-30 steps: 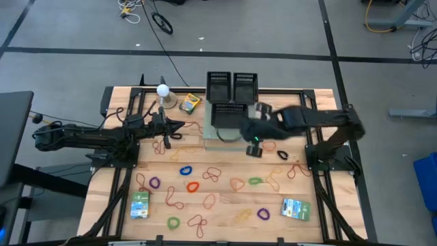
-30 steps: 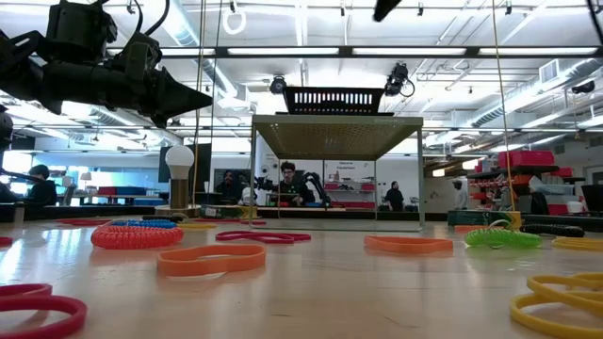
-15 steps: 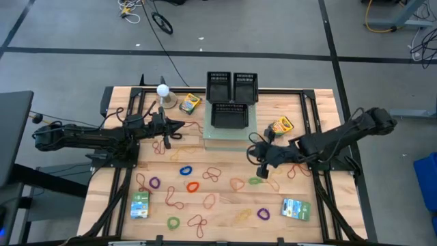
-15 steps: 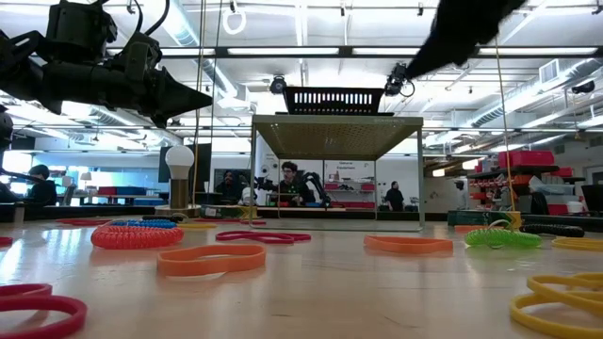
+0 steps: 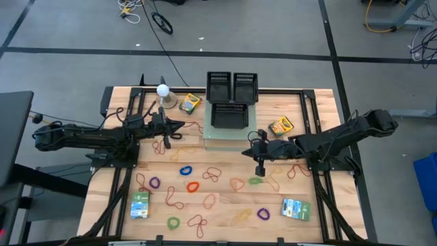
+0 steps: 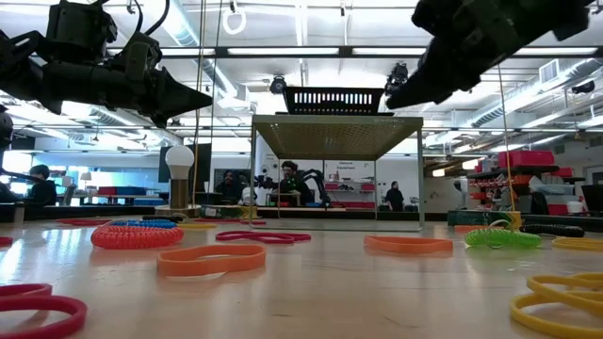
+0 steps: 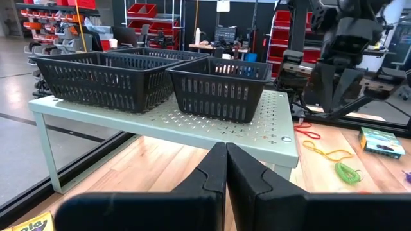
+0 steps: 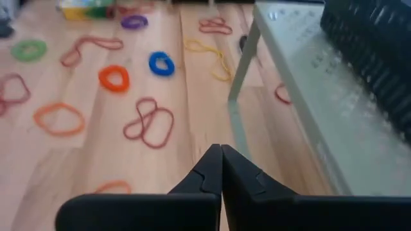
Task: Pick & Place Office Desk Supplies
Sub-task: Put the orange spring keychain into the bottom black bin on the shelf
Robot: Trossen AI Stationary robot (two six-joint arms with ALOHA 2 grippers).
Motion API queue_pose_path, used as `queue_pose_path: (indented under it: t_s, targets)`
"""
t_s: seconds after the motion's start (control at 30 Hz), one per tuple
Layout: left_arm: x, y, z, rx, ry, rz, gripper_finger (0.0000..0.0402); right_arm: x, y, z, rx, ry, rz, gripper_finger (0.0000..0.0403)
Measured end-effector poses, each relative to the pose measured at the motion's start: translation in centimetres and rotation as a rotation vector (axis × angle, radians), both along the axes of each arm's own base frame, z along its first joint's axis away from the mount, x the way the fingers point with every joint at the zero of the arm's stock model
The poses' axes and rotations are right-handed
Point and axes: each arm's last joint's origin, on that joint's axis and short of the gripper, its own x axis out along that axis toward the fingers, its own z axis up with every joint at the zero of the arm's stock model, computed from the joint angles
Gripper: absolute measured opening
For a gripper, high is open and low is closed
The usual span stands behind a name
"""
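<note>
Right tool (image 5: 259, 162), fingers pressed together and empty, hangs beside the green shelf (image 5: 213, 140); left tool (image 5: 179, 126) likewise. My overhead view shows crayon boxes (image 5: 280, 126); rubber bands (image 8: 161, 64) litter the tabletop (image 5: 225, 205).

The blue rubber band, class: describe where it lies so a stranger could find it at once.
Start at the pale green stand holding the black baskets, mid-table. Move toward the table's near edge: the blue rubber band lies there on the wood, with a red band just beyond it. It is the only blue one, a small thick coiled ring.
</note>
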Motion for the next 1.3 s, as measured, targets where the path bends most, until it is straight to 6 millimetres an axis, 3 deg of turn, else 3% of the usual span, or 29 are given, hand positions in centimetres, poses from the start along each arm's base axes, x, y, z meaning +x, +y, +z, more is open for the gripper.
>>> queue_pose_path:
  t_s: [0.27, 0.7, 0.83, 1.1, 1.3]
  targets:
    - [0.0, 0.0, 0.0, 0.000, 0.000, 0.000, 0.0009, -0.1, 0.0, 0.4, -0.013, -0.004, 0.168, 0.0005]
    - [0.0, 0.0, 0.4, 0.009, -0.040, 0.003, 0.0009, -0.6, 0.1, -0.4, 0.022, 0.088, 0.148, 0.0005]
    - [0.0, -0.2, 0.7, -0.072, -0.094, -0.057, 0.0009, -0.6, 0.1, -0.4, 0.037, 0.088, 0.138, 0.0006]
    - [0.0, -0.4, 1.2, -0.066, -0.146, -0.138, 0.0009, -0.5, 0.0, -0.3, 0.038, 0.079, 0.129, 0.0006]
    - [0.2, -0.4, 2.0, -0.218, -0.235, -0.172, 0.0009, -0.4, -0.4, -0.3, -0.003, 0.071, 0.103, 0.0007]
